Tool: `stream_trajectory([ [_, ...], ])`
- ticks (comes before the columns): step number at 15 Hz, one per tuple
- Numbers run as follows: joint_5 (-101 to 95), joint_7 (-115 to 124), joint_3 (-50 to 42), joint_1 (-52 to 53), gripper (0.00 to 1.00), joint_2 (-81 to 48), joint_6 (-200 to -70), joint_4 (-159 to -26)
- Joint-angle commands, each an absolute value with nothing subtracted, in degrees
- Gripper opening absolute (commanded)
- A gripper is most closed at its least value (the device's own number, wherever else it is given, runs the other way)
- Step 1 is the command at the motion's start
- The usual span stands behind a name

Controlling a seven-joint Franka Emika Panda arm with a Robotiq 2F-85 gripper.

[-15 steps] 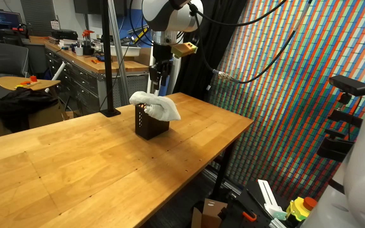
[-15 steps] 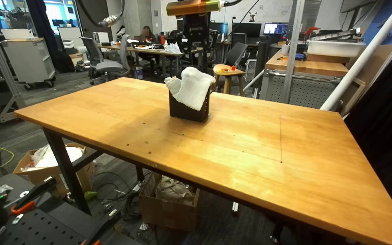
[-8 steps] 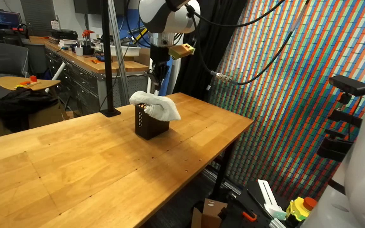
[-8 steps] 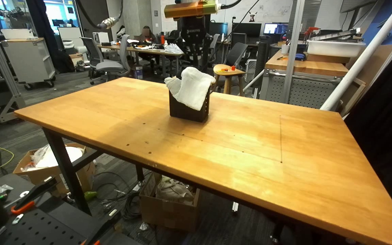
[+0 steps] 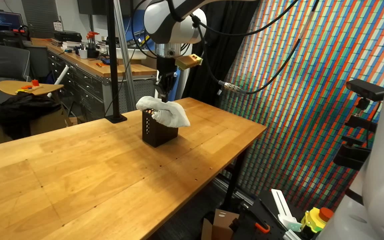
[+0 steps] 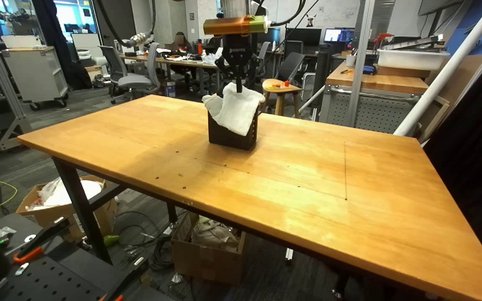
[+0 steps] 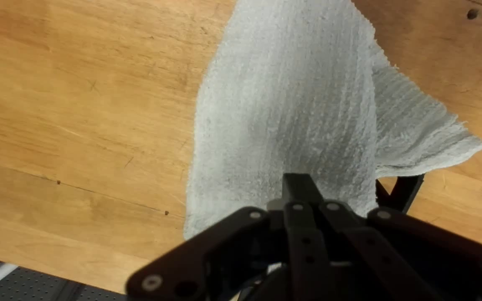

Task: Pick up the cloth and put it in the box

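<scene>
The white cloth lies draped over the top of the dark box, with folds hanging outside its rim, as both exterior views show. Holes dot one side of the box, which stands upright on the table. Directly above the cloth, my gripper points down with its fingers pressed together and nothing between them. Whether the tips touch the fabric I cannot tell. In the wrist view the cloth spreads beneath the gripper and hides most of the box, leaving just a black corner of the box showing.
A wooden table carries the box. A black post rises from the table's edge in an exterior view. Behind stands a workbench with tools and a white bin. Cardboard boxes sit on the floor under the table.
The gripper's fingers have closed on nothing, and the gripper has come down toward the top of the cloth. Cloth and box stay where they were.
</scene>
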State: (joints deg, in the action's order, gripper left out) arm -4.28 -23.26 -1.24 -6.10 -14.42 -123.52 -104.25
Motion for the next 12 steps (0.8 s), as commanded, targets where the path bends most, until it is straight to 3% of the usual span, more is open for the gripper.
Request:
stream_trajectory([
  [1, -0.93, -25.22, -0.81, -6.94, 0.01, -16.81, -123.92, -101.83],
  [12, 6.93, -28.39, -0.22, -9.71, 0.01, -21.76, -123.16, -102.06],
])
